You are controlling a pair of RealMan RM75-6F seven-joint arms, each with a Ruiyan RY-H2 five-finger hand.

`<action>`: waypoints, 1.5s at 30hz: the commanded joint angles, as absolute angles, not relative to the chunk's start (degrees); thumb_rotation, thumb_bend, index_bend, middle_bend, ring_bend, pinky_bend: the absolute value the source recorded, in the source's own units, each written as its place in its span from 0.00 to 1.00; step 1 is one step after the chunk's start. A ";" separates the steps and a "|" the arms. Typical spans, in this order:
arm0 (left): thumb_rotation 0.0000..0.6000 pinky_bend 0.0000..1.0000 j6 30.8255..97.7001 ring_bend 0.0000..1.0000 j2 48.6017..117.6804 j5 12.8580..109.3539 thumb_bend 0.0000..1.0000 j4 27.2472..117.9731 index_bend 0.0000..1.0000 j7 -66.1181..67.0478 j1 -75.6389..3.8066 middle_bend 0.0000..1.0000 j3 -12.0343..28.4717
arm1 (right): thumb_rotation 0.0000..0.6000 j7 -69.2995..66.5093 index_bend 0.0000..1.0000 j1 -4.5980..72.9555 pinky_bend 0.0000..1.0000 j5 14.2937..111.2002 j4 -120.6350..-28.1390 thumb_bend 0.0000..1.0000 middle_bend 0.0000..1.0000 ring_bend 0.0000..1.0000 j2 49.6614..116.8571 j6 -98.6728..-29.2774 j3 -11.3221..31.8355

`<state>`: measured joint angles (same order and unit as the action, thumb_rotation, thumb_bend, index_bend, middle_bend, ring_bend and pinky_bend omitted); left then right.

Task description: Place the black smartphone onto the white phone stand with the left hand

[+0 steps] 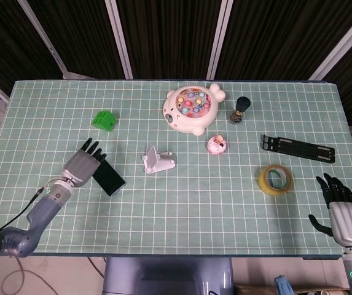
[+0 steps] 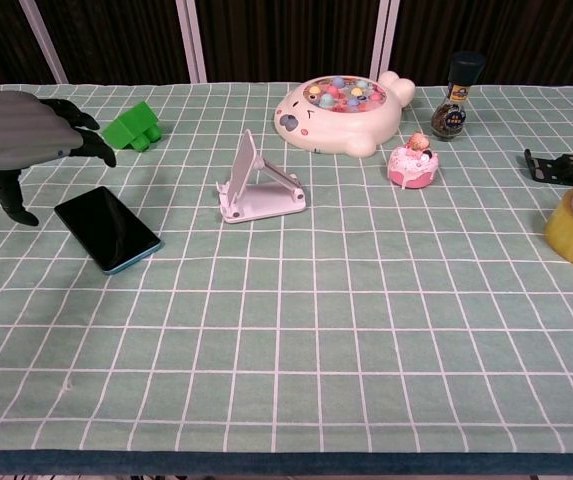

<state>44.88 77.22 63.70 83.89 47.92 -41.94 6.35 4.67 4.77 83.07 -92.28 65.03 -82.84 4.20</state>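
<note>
this looks like a robot test lab, not a home. a table [image 1: 40, 110] under a green grid-patterned cloth sits before dark ribbed wall panels [image 1: 169, 37] with pale metal struts [image 1: 121, 40]. unrelated props lie spread out: a bear-shaped toy game [image 1: 191, 110], a tape roll [image 1: 275, 179], a green block [image 1: 104, 120]. loose cables [image 1: 16, 270] hang below the table edge.

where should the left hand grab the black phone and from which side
Take the black smartphone across its two long edges near the middle, coming down from above. It lies flat and screen-up on the table, so only the thin sides offer purchase. The left hand hovers open by its far-left end.
</note>
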 commanded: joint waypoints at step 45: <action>1.00 0.04 45.51 0.06 85.47 58.43 0.31 76.79 0.49 44.39 -47.75 0.49 -0.04 | 1.00 4.29 0.06 4.78 0.15 83.04 -92.30 0.35 0.00 0.00 64.95 -82.84 4.19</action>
<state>45.32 85.52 58.27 76.72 44.60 -47.80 -0.02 4.29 4.78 83.04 -92.30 64.95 -82.84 4.19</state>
